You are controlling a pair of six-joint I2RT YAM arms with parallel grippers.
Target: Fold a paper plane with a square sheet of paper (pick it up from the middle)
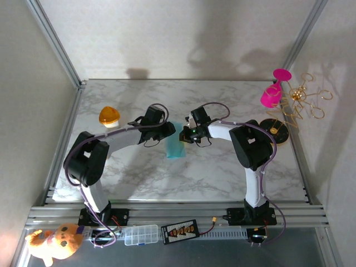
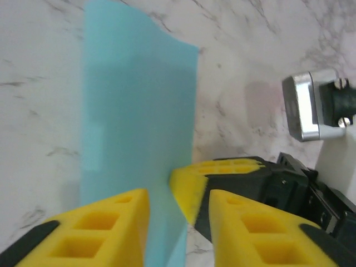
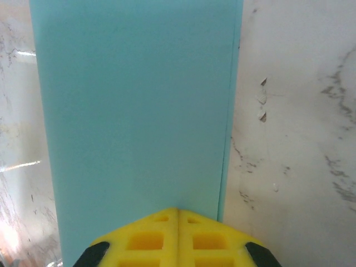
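No readable text (any view)

white marble-look table point(image 1: 189, 172), orange dome point(image 1: 109, 115) on its left rear part, pink object point(image 1: 271, 95) and black disc point(image 1: 281, 137) at right

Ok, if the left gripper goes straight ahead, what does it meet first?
The blue paper, lying ahead of the left gripper's fingers; just beyond, likely the shut right gripper, though depth is unclear.
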